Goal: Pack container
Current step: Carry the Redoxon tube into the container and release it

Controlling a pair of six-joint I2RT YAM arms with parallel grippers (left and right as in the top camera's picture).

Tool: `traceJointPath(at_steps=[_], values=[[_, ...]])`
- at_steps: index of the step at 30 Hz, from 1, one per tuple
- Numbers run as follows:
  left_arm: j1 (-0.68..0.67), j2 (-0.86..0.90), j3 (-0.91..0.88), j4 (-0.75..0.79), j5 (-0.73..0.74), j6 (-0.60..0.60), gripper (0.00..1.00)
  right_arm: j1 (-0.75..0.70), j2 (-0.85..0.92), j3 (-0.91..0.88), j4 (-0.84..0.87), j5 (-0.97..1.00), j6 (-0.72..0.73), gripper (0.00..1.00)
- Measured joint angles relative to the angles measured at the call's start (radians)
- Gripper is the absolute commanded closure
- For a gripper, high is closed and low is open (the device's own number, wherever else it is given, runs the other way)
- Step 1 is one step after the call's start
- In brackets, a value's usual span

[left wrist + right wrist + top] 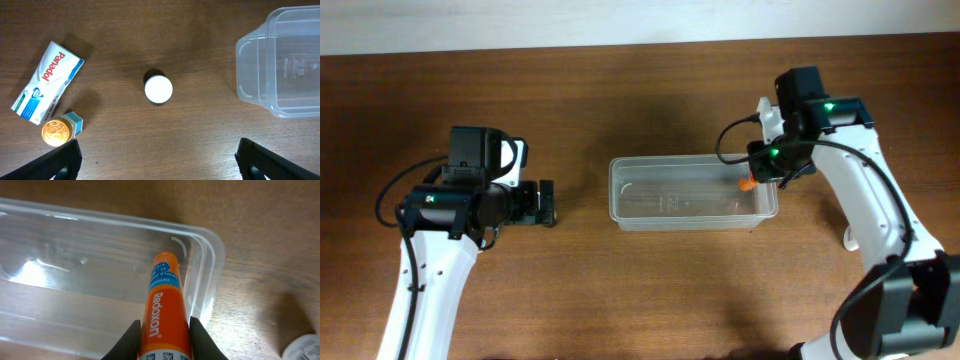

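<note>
Brown wooden table (620, 300) carries the work. Near its centre sits the clear rectangular plastic container (620, 190), long side running left to right, with no item seen lying on its floor.

The right end effector (164, 341) is clamped on an orange Redoxon tube (162, 295). The far end of the tube reaches over the right end of the container, just beside the end wall and near a rounded corner. Whether that end touches the floor cannot be told.

The left end effector (157, 150) hangs to the left of the container, fingers spread wide and empty. Below it lie a white and blue Panadol carton (47, 82), a small dark bottle with a white cap (158, 89) and a small jar with a gold lid (57, 132), all apart from the container.

Assessment: the step in hand appears to be setting the tube down inside.
- The tube sits close to the end wall and thin rim. Shifting it toward the container's middle before release would lessen the chance of it lodging on the rim.
- Bring it low and lay it along the long side, leaving room for the other items.
- Release only once the tube is nearly at rest, as a round tube is likely to roll.
- Withdraw straight upward so the fingers do not catch the rim or drag the light tub
</note>
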Motion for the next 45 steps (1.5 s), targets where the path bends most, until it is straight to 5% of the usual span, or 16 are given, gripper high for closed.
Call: traceJointPath(at_steps=[10,16,45], values=[[0.000,0.000,0.000,0.000,0.000,0.000,0.01,0.000,0.040,-0.042,0.089,0.012,0.000,0.78],[0.000,0.000,0.000,0.000,0.000,0.000,0.01,0.000,0.042,-0.043,0.095,0.024,0.000,0.51],[0.000,0.000,0.000,0.000,0.000,0.000,0.01,0.000,0.041,-0.042,0.089,0.027,0.001,0.45]])
